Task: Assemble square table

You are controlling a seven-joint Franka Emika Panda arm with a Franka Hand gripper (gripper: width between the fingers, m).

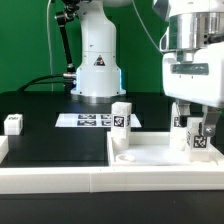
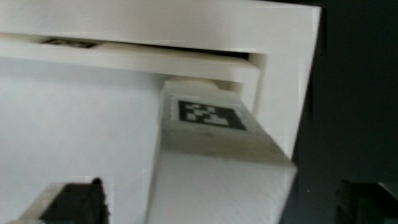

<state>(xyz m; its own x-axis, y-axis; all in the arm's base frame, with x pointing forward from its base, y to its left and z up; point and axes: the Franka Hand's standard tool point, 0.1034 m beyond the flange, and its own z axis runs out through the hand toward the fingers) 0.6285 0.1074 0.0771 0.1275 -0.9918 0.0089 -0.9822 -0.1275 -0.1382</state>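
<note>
Wrist view: leg between parted jaws

The marker board lies flat on the black table, its printed tags facing up. A long white border wall runs along the table's near edge, well apart from the marker board

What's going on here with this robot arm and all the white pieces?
The arm is putting together a white square table. Its pincer stands open around a leg at the slab's corner on the exterior view's right, without clamping it. A second leg stands at the slab's far corner, a third at the other far corner, and a fourth sits apart on the black table.
</note>
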